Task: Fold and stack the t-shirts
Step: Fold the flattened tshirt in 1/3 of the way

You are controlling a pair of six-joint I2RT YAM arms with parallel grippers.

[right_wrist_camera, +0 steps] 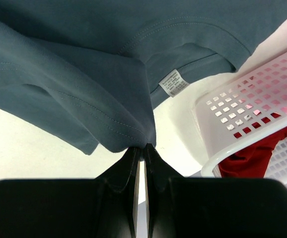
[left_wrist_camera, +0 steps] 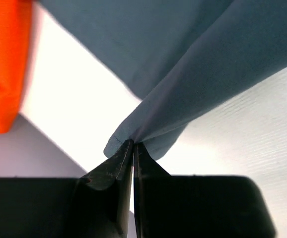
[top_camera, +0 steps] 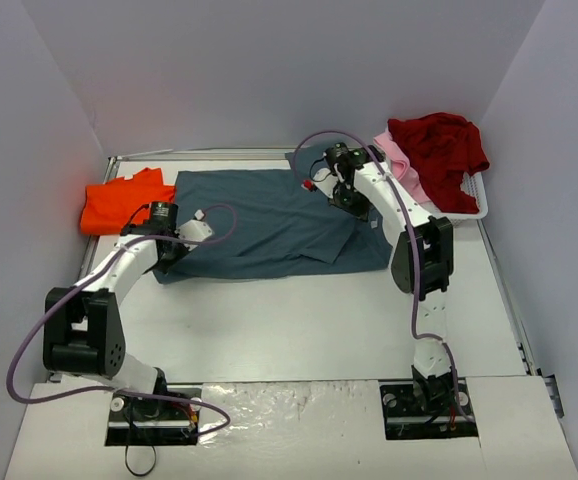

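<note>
A: Where is the slate blue-grey t-shirt [top_camera: 269, 225] found?

B: It is spread on the table [top_camera: 319, 320], across the far middle part, with its long side running from left to right. Some folds are seen at its right part.

A: And where are the other 3 t-shirts placed?

B: The orange t-shirt [top_camera: 119, 205] is laid at the far left, just beside the left end of the blue-grey one. The dark red t-shirt [top_camera: 439, 145] is heaped in the white basket [right_wrist_camera: 252, 99] at the far right corner, and part of it is hung over the rim. The pale pink t-shirt [top_camera: 397, 160] is seen under it, at the left side of the basket.

A: How is the left gripper [left_wrist_camera: 132, 144] seen?

B: Its jaws are pressed together on the near left edge of the blue-grey t-shirt. The cloth is gathered there into a narrow pleat at the tips.

A: And the right gripper [right_wrist_camera: 142, 147]?

B: It is clenched too. A fold of the same t-shirt is pinched between its tips, near the bottom hem. A small white label [right_wrist_camera: 174, 83] is seen on an inner seam, just beyond the grip, and the basket is found just beside it.

A: So 1 shirt is held at 2 places?

B: Yes, at its left end and at its right end.
</note>
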